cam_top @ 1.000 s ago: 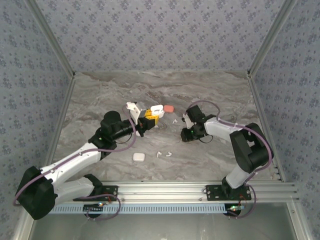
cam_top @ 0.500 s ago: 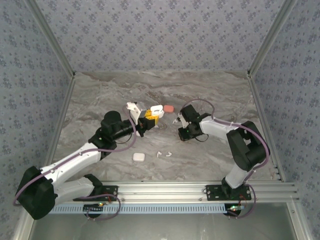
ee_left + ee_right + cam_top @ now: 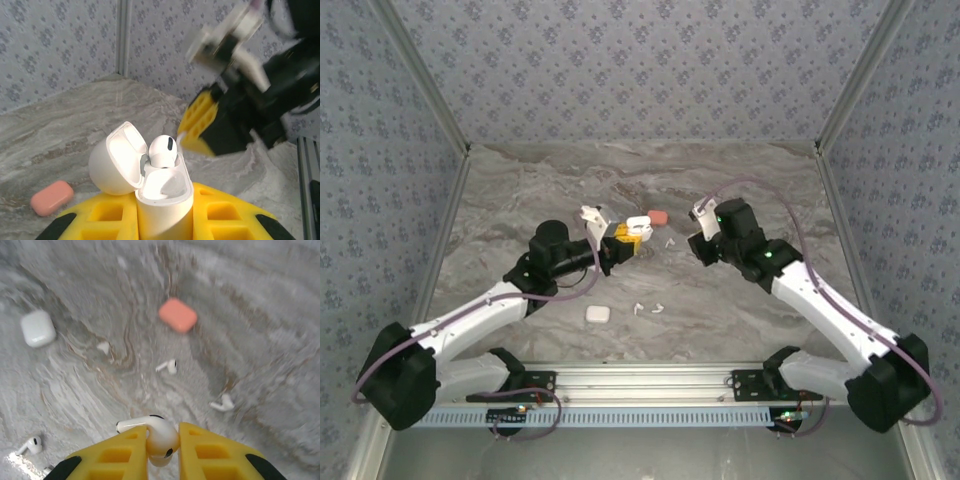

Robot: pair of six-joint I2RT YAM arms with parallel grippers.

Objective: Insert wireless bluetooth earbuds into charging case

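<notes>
My left gripper [image 3: 623,236] [image 3: 167,215] is shut on an open white charging case [image 3: 635,226] [image 3: 161,187], held upright off the table with its lid [image 3: 116,160] swung back. One white earbud [image 3: 162,150] sits in the case's far socket; the near socket is empty. My right gripper [image 3: 701,247] [image 3: 163,434] is shut on another white earbud [image 3: 159,436], raised above the table just right of the case. In the left wrist view that gripper's yellow fingers [image 3: 200,122] hover blurred close behind the case.
A closed pink case [image 3: 658,216] [image 3: 177,315] [image 3: 51,197] lies behind the held case. A closed white case [image 3: 597,313] [image 3: 38,328] lies near the front. Loose white earbuds [image 3: 638,308] [image 3: 658,307] [image 3: 670,241] [image 3: 168,365] [image 3: 223,403] [image 3: 30,445] lie scattered on the marble table [image 3: 520,190].
The right gripper shut on an earbud and rose off the table, swinging up toward the case. The left arm stayed nearly still with the open case.
</notes>
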